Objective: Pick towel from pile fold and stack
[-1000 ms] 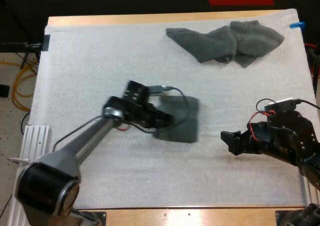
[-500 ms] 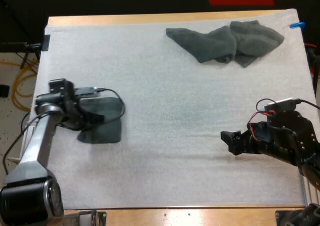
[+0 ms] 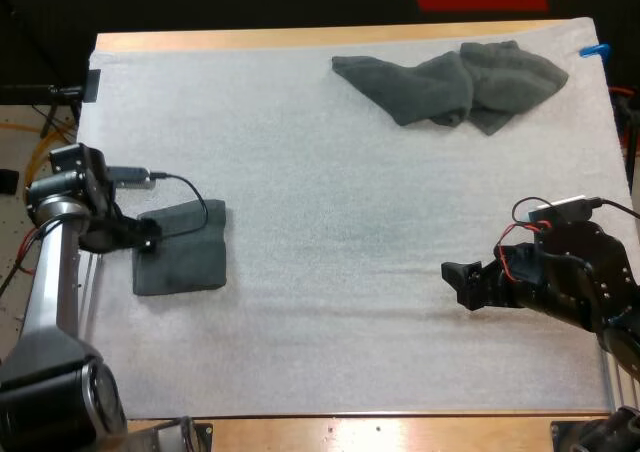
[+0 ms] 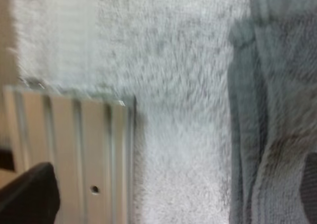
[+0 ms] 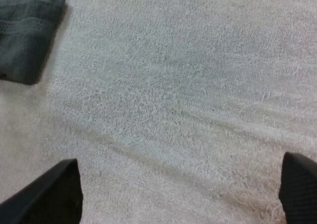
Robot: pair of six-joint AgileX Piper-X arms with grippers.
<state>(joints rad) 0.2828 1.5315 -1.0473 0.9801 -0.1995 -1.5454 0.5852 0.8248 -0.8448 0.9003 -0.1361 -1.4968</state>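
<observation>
Shifts folded towel (image 3: 182,262) from centre to frame left; spreads left pincer (image 3: 148,242) wide, empty; targets pile (image 3: 450,84) next.

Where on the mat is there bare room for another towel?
The wide middle of the mat, between the folded towel and right gripper, is bare. Crowded: far right by the crumpled pile, and left edge at the left gripper.

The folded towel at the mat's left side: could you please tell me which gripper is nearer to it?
Left. The left gripper is right at the folded towel's edge, while the right gripper hovers over bare mat far off on the opposite side.
</observation>
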